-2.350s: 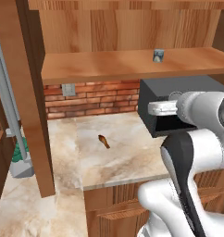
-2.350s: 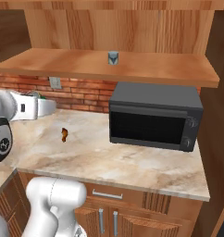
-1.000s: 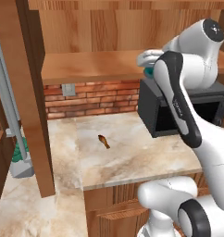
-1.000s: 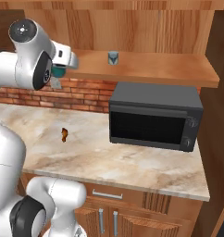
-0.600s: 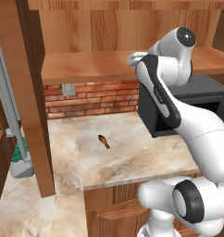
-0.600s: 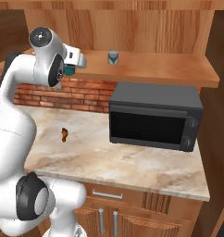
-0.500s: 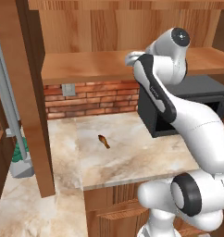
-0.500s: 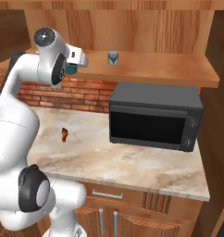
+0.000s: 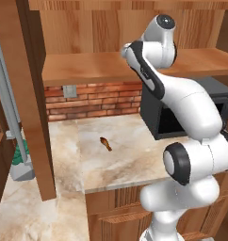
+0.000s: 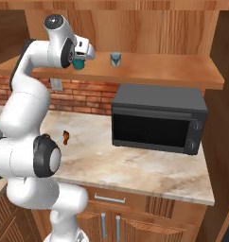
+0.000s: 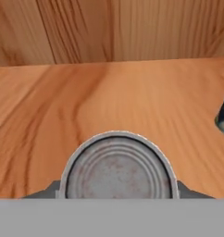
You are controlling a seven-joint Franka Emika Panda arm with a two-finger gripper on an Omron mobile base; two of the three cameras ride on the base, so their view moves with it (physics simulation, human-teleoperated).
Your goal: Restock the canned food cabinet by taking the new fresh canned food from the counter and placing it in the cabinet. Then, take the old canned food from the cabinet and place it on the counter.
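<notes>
Arm has swung up from the counter (image 10: 135, 165) to the shelf (image 10: 173, 71), gripper (image 10: 79, 61) clamped on teal can (image 10: 78, 63), old can (image 10: 116, 58) at its 3 o'clock; rigid, smooth, light, hold mid-wall.

The cabinet's wooden plank shelf (image 10: 173, 71) carries 1 pale grey-blue can, the old canned food (image 10: 116, 58), standing upright, well back from the front edge. Below, the marbled counter (image 10: 135, 165) bears a black microwave (image 10: 156, 120) against the brick backsplash and 1 small brown object (image 9: 106, 143) lying to its left.
</notes>
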